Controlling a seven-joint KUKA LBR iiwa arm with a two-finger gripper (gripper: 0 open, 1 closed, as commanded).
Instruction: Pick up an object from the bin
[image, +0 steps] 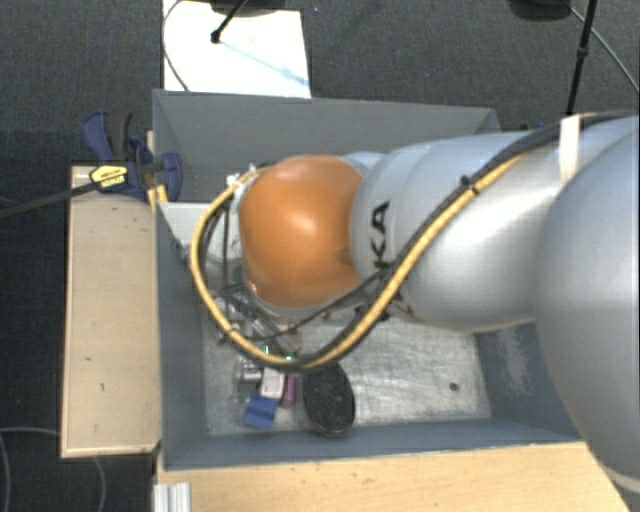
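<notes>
My gripper (246, 328) reaches down under the orange wrist cover into the front left part of the bin. Just below it lie three small things close together. A small white and purple block (276, 384) is nearest. A blue piece (260, 413) lies in front of that, near the bin's front wall. A black oval thing with a textured face (328, 399) lies to their right. Whether the gripper touches any of them is hidden by cables and the cover.
The arm and its orange cover hang over most of the bin's middle and back right, with a yellow cable looping around the cover. Bare grey floor shows at the front right of the bin.
</notes>
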